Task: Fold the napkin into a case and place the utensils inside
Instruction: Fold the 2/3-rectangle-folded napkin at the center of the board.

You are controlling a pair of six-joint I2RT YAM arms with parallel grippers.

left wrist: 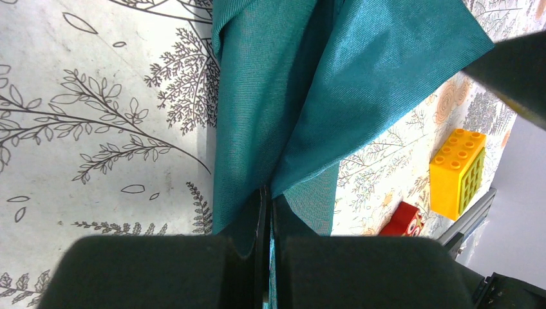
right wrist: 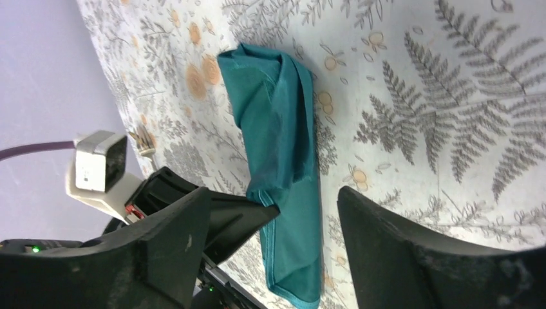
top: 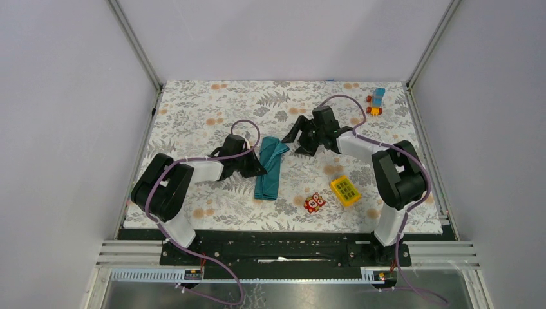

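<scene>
The teal napkin (top: 269,168) lies on the floral mat folded into a long narrow strip, with its far end bunched and creased. My left gripper (top: 261,171) is at the strip's left edge and is shut on a fold of the cloth. In the left wrist view the fabric (left wrist: 309,84) runs down between the closed fingers of the left gripper (left wrist: 267,196). My right gripper (top: 295,145) is open and empty, just right of the napkin's far end. In the right wrist view the napkin (right wrist: 277,129) lies ahead of the open right gripper (right wrist: 275,193). A fork's tines are in view beside my left gripper.
A yellow gridded block (top: 345,190) and a small red owl toy (top: 314,203) sit to the right of the napkin, near the front. Both also show in the left wrist view, the block (left wrist: 456,170) and the owl (left wrist: 402,222). A blue, red and yellow toy (top: 376,102) stands at the back right corner.
</scene>
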